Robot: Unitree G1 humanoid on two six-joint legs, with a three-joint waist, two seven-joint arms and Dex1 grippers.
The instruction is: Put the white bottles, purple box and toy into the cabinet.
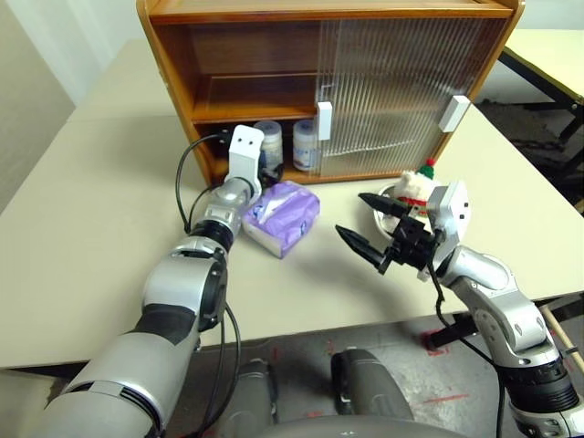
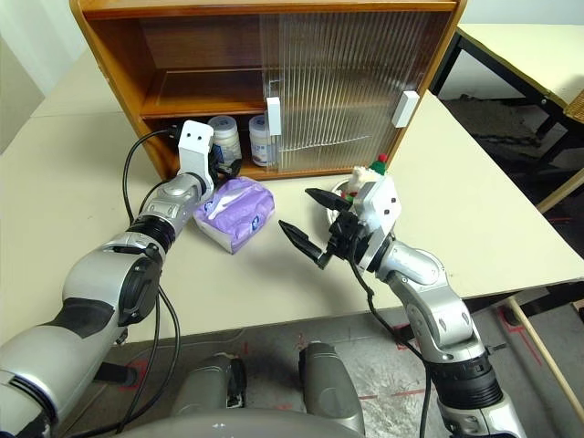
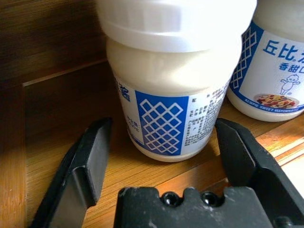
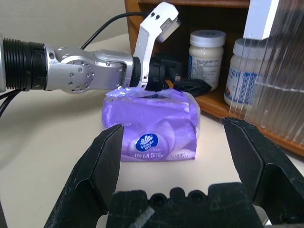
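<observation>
Two white bottles stand side by side on the bottom shelf of the wooden cabinet, in its open left half beside the ribbed sliding door. The left gripper reaches into that shelf, its two black fingers spread on either side of the left-hand bottle without clasping it. One purple box of tissues lies on the table just in front of the cabinet. One toy sits in one silver bowl behind the right gripper, which hovers spread wide and empty.
</observation>
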